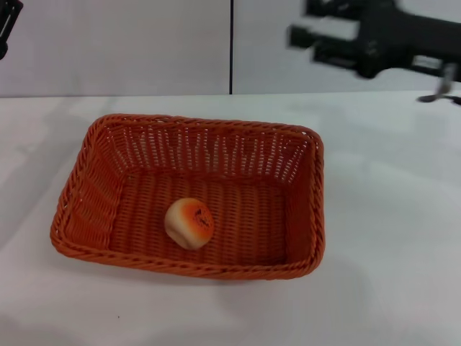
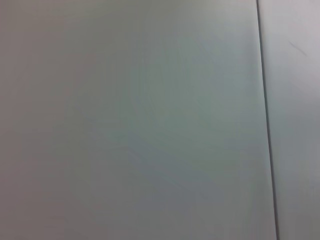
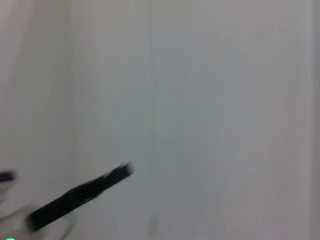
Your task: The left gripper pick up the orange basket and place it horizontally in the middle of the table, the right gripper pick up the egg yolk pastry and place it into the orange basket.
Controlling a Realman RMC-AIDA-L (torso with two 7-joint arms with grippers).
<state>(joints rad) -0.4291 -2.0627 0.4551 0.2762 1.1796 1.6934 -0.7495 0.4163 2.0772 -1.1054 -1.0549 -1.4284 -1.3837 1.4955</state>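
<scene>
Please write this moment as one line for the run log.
pastry: inside basket | basket: on table, centre | right end effector: raised, far right, holds nothing | left end effector: raised, far left edge

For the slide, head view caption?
Pastry in basket mid-table; right gripper raised behind, left gripper at far edge.

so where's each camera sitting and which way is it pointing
Head: high on the robot, looking forward and down at the orange basket holding the egg yolk pastry on the table; right pincer raised at upper right, left pincer at the left edge.
Left wrist: faces a blank wall; no body shows.
Right wrist: faces blank wall; one black finger shows.
Both wrist views share only wall.
</scene>
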